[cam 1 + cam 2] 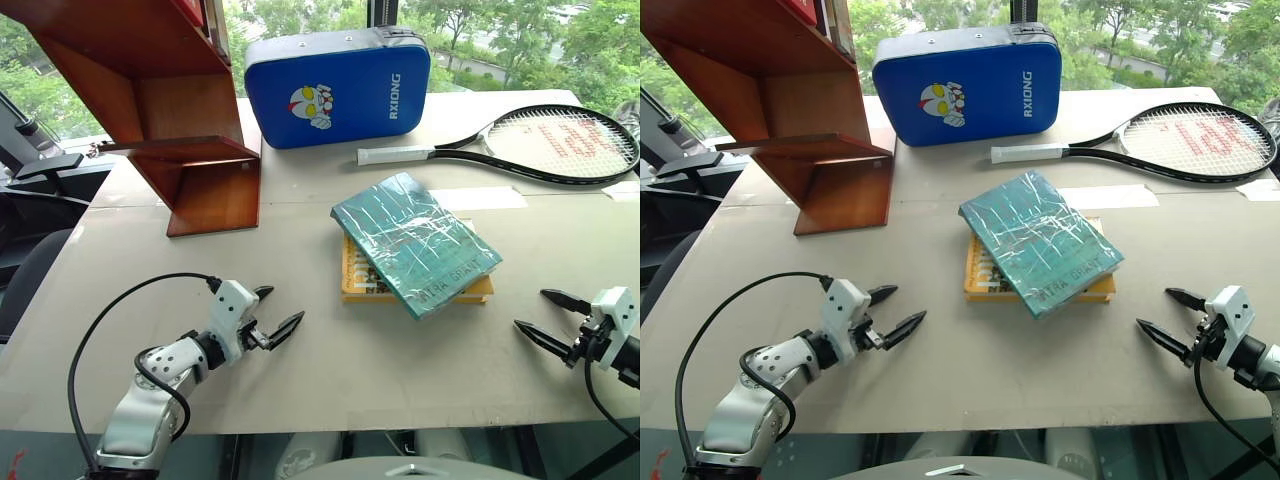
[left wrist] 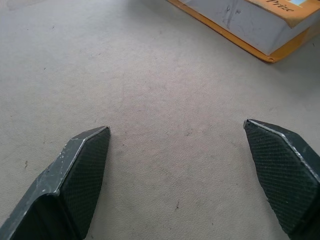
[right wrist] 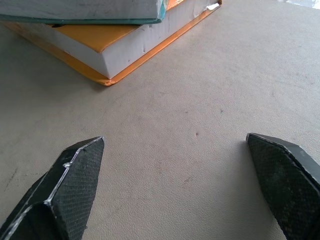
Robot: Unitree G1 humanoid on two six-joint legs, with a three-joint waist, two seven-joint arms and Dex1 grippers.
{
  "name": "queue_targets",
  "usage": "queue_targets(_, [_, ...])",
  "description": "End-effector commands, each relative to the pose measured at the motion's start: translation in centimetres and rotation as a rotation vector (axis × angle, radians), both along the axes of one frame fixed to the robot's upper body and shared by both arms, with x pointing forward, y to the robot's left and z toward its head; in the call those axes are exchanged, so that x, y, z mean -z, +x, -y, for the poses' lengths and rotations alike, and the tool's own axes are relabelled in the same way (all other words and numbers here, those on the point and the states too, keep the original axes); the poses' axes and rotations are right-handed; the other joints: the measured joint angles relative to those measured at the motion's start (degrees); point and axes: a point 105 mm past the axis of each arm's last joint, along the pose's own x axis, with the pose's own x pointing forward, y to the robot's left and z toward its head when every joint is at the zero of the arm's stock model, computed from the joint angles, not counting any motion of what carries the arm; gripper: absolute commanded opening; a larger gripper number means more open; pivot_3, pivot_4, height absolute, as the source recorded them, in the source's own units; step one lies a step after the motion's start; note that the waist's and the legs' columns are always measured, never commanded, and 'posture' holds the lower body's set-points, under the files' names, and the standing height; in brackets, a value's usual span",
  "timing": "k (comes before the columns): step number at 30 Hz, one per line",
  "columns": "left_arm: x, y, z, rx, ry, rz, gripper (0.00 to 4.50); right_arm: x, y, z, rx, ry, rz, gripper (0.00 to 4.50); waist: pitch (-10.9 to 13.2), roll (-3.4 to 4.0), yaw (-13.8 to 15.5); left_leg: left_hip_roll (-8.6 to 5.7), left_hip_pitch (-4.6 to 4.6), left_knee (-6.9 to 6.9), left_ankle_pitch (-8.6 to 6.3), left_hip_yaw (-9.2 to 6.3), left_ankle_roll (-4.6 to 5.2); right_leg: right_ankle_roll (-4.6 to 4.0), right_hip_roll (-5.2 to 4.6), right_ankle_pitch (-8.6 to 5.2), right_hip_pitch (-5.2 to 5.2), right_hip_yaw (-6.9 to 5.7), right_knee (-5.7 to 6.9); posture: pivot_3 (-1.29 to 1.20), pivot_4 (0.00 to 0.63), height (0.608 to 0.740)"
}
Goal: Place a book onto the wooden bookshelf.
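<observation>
Lying askew atop a yellow-orange book (image 1: 360,285) at mid-surface (image 1: 300,380), the book (image 1: 415,243) is sitting well apart from the wooden bookshelf (image 1: 160,110). The left pincer (image 1: 272,315) and right pincer (image 1: 540,318) are gaping wide, gripping nothing.
</observation>
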Motion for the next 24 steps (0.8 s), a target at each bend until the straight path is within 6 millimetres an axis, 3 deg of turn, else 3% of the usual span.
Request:
queue_targets(1, [1.0, -1.5, -0.7, -0.033, 0.017, -0.057, 4.41, -0.1, 0.3, -0.1, -0.02, 0.004, -0.003, 4.5, 0.0, -0.01, -0.1, 0.0, 0.0, 0.0, 0.0, 0.0, 0.0, 0.0, 0.0, 0.0, 0.0, 0.0, 0.0, 0.0, 0.15, 0.74])
queue_targets(6, [1.1, -2.6, -1.2, -0.068, 0.013, -0.071, 4.41, 0.2, 0.9, -0.9, -0.054, 0.004, -0.016, 4.5, 0.1, -0.12, -0.5, 0.01, 0.01, -0.01, -0.01, 0.03, 0.02, 0.0, 0.01, 0.0, 0.0, 0.04, 0.0, 0.0, 0.15, 0.74])
queue_targets(17, [1.2, -2.4, -1.6, -0.074, 0.015, -0.065, 4.41, -0.1, 1.3, -1.0, -0.062, 0.006, -0.003, 4.5, 0.1, -0.13, -0.5, 0.0, 0.01, 0.0, -0.01, 0.02, 0.02, 0.0, 0.0, 0.01, 0.01, 0.02, 0.01, 0.0, 0.15, 0.74])
queue_targets(24, [0.6, -1.7, -1.7, -0.059, 0.022, -0.039, 4.41, -1.9, 2.3, -0.2, -0.02, -0.006, 0.06, 4.5, 0.1, -0.11, -0.4, 0.0, 0.01, 0.01, -0.01, 0.02, 0.01, -0.01, 0.0, 0.01, 0.01, 0.01, 0.02, 0.0, 0.15, 0.74])
